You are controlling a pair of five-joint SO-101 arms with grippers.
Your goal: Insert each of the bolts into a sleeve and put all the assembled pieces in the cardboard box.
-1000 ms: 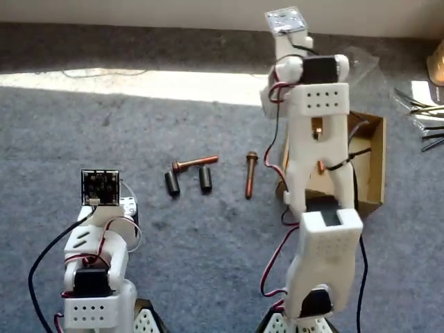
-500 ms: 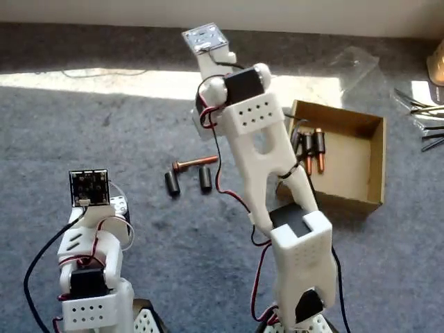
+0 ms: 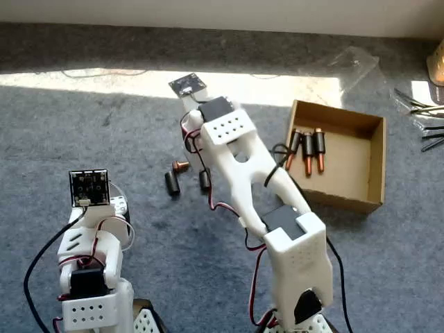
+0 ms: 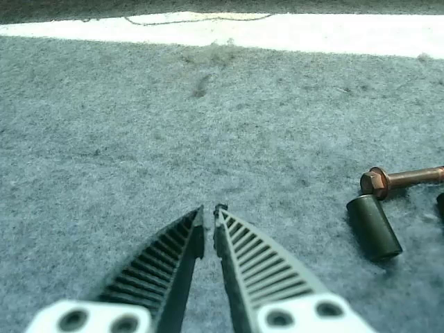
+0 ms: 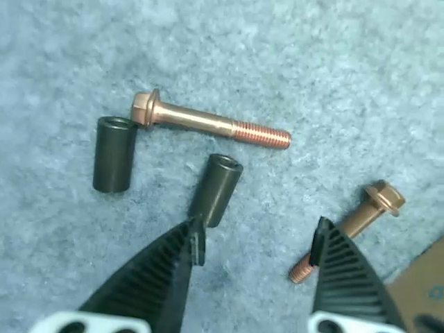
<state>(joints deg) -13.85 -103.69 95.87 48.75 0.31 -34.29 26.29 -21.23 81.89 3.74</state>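
Three assembled pieces (image 3: 307,150) lie in the cardboard box (image 3: 375,163), right. Left of it, the right gripper (image 5: 258,239) hangs open over a loose sleeve (image 5: 216,189), seemingly the next pick: lower, then clamp. The left gripper (image 4: 209,216) sits closed, empty.

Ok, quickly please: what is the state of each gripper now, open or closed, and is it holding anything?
Left gripper: closed, holding nothing.
Right gripper: open, holding nothing.
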